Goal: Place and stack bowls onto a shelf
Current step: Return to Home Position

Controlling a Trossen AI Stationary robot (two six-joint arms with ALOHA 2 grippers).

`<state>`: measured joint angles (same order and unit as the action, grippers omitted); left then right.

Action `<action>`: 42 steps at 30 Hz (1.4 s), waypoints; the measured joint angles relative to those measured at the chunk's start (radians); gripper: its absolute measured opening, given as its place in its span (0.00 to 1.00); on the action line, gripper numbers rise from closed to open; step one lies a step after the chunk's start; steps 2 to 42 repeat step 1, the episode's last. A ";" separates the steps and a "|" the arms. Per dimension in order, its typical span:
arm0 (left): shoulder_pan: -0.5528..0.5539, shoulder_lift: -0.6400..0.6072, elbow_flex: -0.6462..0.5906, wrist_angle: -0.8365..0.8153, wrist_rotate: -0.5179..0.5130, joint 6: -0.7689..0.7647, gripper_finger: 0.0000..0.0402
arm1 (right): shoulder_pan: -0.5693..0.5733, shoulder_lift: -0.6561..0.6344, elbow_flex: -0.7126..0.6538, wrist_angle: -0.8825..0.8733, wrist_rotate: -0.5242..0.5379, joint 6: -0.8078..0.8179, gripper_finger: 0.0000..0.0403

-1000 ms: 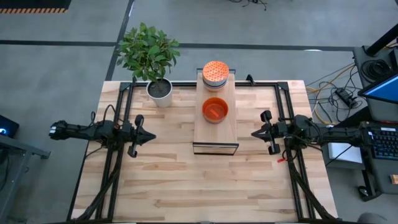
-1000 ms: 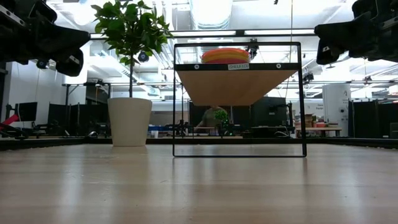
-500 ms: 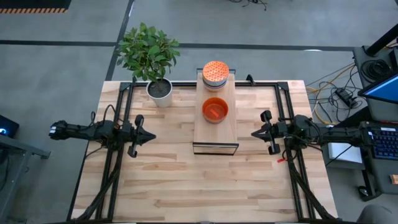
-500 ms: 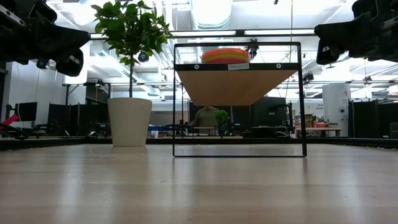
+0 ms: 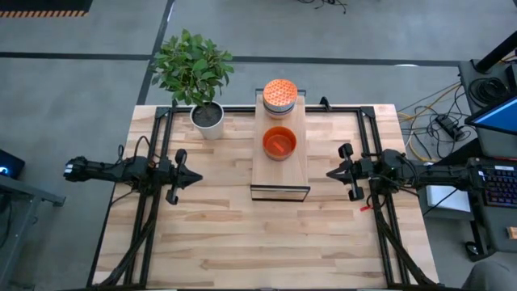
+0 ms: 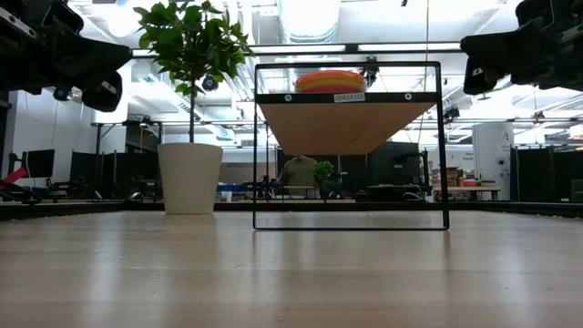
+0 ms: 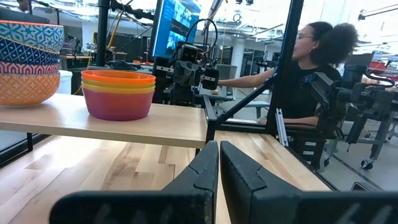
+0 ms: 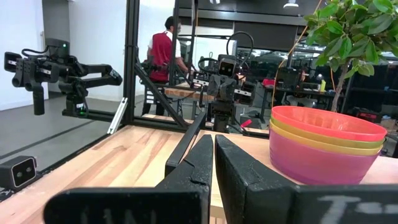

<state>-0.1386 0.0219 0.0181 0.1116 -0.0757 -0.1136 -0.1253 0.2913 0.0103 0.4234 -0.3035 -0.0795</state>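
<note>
Pale-wood shelf (image 5: pixel 280 166) sits mid-table, with both bowl stacks on it: patterned stack (image 5: pixel 279 95) at the far end, orange-topped stack (image 5: pixel 279 143) midway. From above I see top bowls only and can't count the rest. Low view shows just the orange-topped stack's upper rims over the shelf edge; the patterned stack is hidden there. Left wrist view crops the patterned stack at the frame edge. Wrist views show orange over yellow over pink. Plank tabletop (image 5: pixel 226 234), potted plant (image 5: pixel 194 69) at the far left corner, grey floor around. Lab room behind, one person (image 7: pixel 311 68) seated, another (image 8: pixel 165 46) standing. Left gripper (image 5: pixel 196 176) and right gripper (image 5: pixel 331 174) hover at opposite table sides, well apart from the shelf. Fingers are pressed nearly together, holding nothing.
</note>
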 joint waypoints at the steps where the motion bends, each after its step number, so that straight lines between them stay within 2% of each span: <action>1: 0.000 0.000 0.000 0.000 0.000 0.000 0.00 | 0.000 0.000 0.000 0.000 0.000 0.000 0.02; 42: 0.000 0.000 0.000 0.000 0.000 0.000 0.00 | 0.000 0.000 0.000 0.000 0.000 0.000 0.02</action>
